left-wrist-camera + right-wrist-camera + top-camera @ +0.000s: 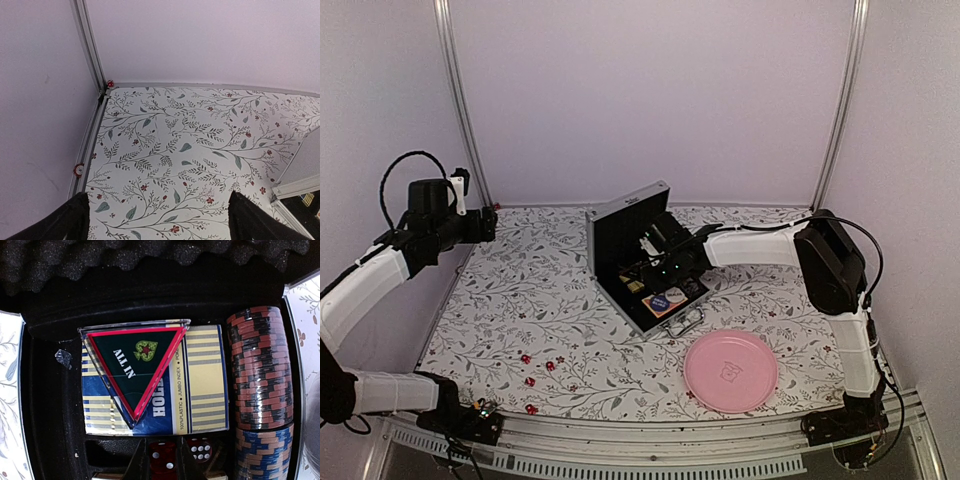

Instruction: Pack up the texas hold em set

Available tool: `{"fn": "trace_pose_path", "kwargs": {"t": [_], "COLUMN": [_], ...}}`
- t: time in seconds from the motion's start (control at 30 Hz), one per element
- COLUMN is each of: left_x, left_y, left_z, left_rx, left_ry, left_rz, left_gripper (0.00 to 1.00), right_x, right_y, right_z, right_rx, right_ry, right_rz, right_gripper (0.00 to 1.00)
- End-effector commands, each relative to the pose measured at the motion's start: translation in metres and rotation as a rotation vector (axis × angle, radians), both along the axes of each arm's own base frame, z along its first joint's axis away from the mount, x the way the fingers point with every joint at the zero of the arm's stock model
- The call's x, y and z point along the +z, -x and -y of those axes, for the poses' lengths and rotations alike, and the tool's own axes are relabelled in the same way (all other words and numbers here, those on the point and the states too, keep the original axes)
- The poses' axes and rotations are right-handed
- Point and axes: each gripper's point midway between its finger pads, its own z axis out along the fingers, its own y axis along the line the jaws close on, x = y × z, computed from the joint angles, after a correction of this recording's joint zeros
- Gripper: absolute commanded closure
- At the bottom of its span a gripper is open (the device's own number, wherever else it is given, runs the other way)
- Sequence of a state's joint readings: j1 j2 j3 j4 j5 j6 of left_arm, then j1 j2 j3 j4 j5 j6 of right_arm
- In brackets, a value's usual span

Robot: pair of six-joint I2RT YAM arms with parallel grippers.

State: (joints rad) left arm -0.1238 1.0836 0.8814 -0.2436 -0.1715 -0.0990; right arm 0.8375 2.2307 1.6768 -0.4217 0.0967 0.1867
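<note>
My right gripper (162, 456) is down inside the open silver briefcase (620, 232), which sits mid-table with its lid raised and its metal handle (688, 322) toward the pink plate (730, 370). My right fingers (134, 467) stand narrow with a red die (162, 454) between them; I cannot tell whether they pinch it. A second die (201, 450) lies beside it, below the card deck (200, 385) topped by the ALL IN triangle (135, 365); chip stacks (260, 365) fill the right slot. More loose dice (525, 358) lie on the near-left floral cloth (520, 290). My left gripper (160, 225) hovers over the far-left corner, fingers wide, holding nothing.
</note>
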Motion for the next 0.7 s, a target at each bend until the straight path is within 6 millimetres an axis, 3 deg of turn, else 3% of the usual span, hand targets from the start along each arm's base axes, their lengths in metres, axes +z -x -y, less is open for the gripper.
{"fn": "trace_pose_path", "kwargs": {"t": [0.0,0.67], "left_x": [0.000,-0.001], "left_y": [-0.003,-0.003], "left_z": [0.000,0.001], "left_rx": [0.000,-0.008], "left_ry": [0.006,0.011], "left_rz": [0.009,0.007], "left_gripper": [0.04,0.04], "right_x": [-0.003,-0.011], "right_y": [-0.002,0.001], "right_z": [0.005,0.013], "right_rx": [-0.020,-0.029], "right_ry": [0.020,0.055], "right_rz": [-0.003,-0.010], "right_gripper": [0.97,0.96]}}
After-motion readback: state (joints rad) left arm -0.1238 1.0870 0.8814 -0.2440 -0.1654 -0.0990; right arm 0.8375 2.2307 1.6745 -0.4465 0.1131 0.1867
